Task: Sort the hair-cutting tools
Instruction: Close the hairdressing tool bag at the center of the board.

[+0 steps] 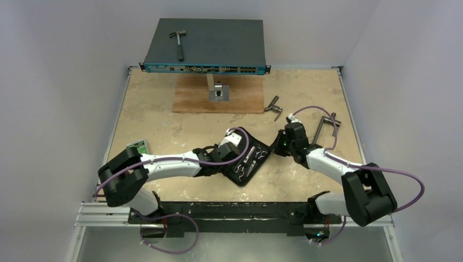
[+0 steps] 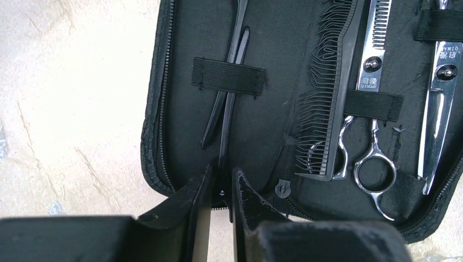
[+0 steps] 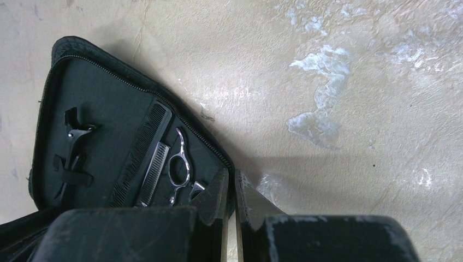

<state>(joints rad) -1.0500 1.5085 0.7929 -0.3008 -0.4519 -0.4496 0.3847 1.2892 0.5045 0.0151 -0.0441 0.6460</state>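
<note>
An open black zip case [image 1: 242,177] lies mid-table. In the left wrist view the case [image 2: 180,109] holds two thin black hair clips [image 2: 226,114] under an elastic band, a black comb [image 2: 333,93], thinning scissors [image 2: 371,65] and a second pair of scissors [image 2: 442,82]. My left gripper [image 2: 221,183] is closed on one clip's near end. My right gripper [image 3: 231,180] pinches the case's rim [image 3: 164,98] at its right edge; the comb [image 3: 144,147] and scissors [image 3: 177,164] show beside it.
A hammer [image 1: 178,43] lies on a dark network switch [image 1: 218,46] raised over a wooden board [image 1: 191,98] at the back. Grey T-handled tools [image 1: 274,106] [image 1: 327,123] lie at the right. A small green-and-white object [image 1: 138,146] sits at the left.
</note>
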